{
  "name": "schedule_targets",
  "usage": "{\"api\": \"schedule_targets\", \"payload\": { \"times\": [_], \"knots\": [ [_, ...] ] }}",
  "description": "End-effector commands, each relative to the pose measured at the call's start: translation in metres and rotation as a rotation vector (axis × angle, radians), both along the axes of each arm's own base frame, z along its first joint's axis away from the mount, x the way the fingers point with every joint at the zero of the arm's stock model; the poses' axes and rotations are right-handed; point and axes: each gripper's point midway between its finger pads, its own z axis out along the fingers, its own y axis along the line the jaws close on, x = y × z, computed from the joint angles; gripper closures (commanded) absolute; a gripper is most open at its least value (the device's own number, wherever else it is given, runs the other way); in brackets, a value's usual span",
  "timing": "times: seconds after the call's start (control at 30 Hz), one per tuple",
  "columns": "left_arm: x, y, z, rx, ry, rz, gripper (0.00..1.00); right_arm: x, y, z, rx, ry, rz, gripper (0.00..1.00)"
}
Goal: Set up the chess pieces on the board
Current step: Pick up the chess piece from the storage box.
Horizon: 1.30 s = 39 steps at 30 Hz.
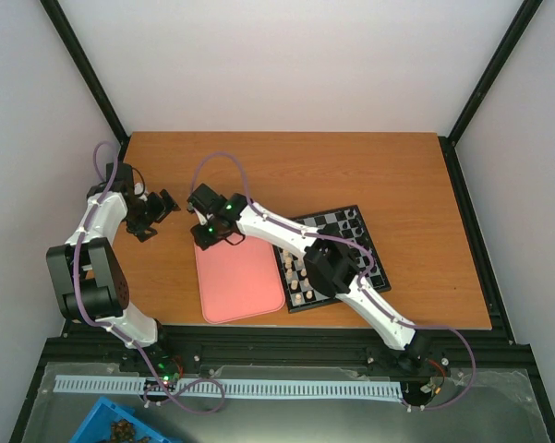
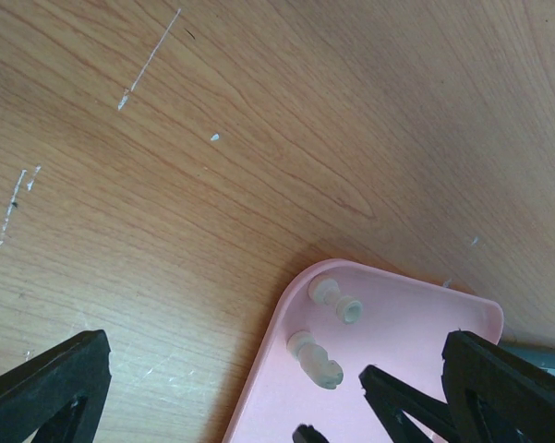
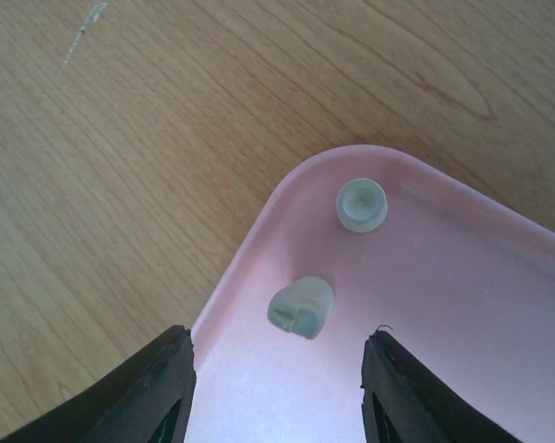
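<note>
Two cream chess pieces lie in the far left corner of the pink tray [image 1: 245,286]. In the right wrist view one piece [image 3: 362,204] is by the rim and a knight-like one [image 3: 301,306] is closer to my fingers. The left wrist view shows the same two pieces [image 2: 337,300] [image 2: 316,360]. My right gripper [image 1: 211,238] [image 3: 277,397] is open and empty just above them. My left gripper [image 1: 166,205] [image 2: 277,411] is open and empty over the table beside that corner. The board [image 1: 365,242] lies right of the tray, with cream pieces [image 1: 298,280] on its near-left squares.
Dark pieces [image 1: 346,220] stand on the board's far side. The right arm's links cross over the board. The right gripper's black fingers [image 2: 402,399] show in the left wrist view. A blue bin [image 1: 102,426] sits below the table's near edge.
</note>
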Motion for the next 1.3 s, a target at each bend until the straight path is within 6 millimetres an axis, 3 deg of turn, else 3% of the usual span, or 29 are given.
{"api": "schedule_targets", "payload": {
  "times": [0.0,0.47,0.83,1.03,1.13,1.27],
  "knots": [
    [0.002,0.002,0.015,0.018,-0.041,-0.008,0.0,0.008,0.008,-0.004,0.015,-0.025,-0.018,0.53],
    [0.002,0.002,0.012,0.012,-0.036,-0.012,0.0,0.019,0.007,-0.016,0.003,-0.035,-0.037,0.58],
    [0.003,0.001,0.011,0.01,-0.034,-0.013,0.0,0.023,0.001,-0.021,-0.009,-0.018,-0.046,0.82],
    [0.003,0.001,0.013,0.008,-0.037,-0.012,0.0,0.026,-0.002,0.005,0.005,-0.051,-0.049,0.88],
    [0.004,0.0,0.015,0.007,-0.04,-0.016,0.0,0.025,-0.01,0.034,0.015,-0.083,-0.052,0.88],
    [0.004,0.001,0.016,0.008,-0.043,-0.016,0.0,0.021,-0.035,0.072,0.008,-0.136,-0.075,0.89]
  ]
}}
